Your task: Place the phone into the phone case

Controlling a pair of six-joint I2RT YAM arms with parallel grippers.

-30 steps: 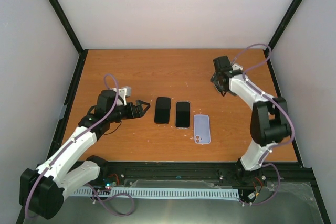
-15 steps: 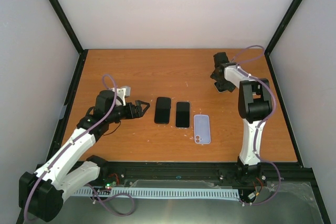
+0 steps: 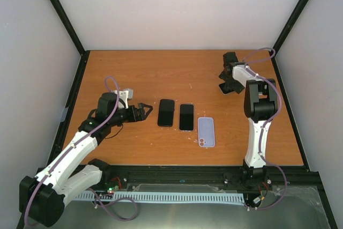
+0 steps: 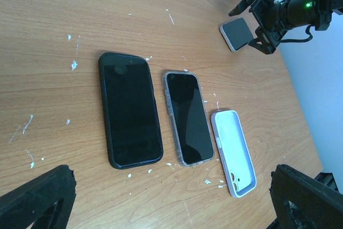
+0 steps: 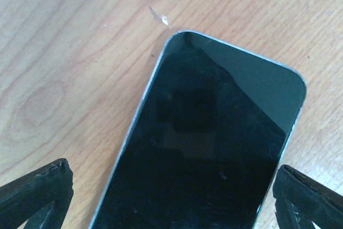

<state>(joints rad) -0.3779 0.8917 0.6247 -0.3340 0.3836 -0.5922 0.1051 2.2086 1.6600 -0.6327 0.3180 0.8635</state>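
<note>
The right gripper (image 5: 171, 189) spreads wide, straddling the phone (image 5: 214, 122) directly beneath it, likely so its fingers can close on the long edges.

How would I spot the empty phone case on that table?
On the wooden table, three flat slabs lie in a row. The empty case is the rightmost. It alone is pale lilac; the black-cased phone and clear-cased phone are dark.
</note>
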